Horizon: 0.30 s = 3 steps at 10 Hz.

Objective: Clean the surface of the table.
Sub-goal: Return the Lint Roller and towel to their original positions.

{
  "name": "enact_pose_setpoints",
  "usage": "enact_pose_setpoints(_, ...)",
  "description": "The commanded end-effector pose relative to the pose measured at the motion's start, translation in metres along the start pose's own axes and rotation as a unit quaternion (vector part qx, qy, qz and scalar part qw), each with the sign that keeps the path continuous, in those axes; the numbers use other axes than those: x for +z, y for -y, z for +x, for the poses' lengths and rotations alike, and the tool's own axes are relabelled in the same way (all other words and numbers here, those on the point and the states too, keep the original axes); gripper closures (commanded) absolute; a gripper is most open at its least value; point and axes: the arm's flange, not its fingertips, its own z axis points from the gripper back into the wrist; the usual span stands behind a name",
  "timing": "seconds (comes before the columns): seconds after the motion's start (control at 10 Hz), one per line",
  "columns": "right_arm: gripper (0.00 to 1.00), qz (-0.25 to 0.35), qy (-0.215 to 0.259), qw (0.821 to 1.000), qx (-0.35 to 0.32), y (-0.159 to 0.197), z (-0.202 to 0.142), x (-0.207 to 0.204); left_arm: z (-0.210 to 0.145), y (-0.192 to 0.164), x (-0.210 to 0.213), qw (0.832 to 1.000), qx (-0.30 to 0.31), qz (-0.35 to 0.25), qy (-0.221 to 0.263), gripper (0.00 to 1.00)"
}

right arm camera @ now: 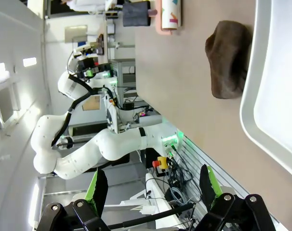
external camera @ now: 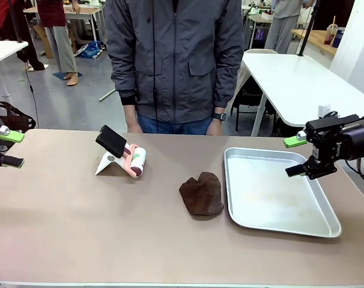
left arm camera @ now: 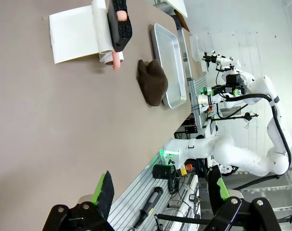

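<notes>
While both grippers, left [external camera: 6,149] and right [external camera: 295,156], hang with jaws released at the surface [external camera: 80,222] edges, we judge the cloth [external camera: 202,193] mid-surface might slide against the tray [external camera: 326,223] during wiping.

White-topped tables [external camera: 302,78] stand on a grey floor [external camera: 62,102] behind.

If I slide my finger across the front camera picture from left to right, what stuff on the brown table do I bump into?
Left gripper, open, at the table's left edge → lint roller with its peeled white sheet → crumpled brown cloth → shiny metal tray → right gripper, open, over the tray's right side.
</notes>
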Motion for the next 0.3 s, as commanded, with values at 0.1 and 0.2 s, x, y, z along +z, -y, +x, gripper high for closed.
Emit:
enact_pose_setpoints(0.1, 0.0, -0.003, -0.005, 1.0, -0.005, -0.0032, -0.0021, 0.0033, -0.0021, 0.0021, 0.0025, 1.0, -0.007, -0.005, 0.001, 0.0)
enact_pose_setpoints(0.2, 0.0, -0.003, -0.005, 1.0, -0.005, -0.0032, -0.0021, 0.0033, -0.0021, 0.0021, 0.0025, 1.0, -0.007, -0.005, 0.001, 0.0)
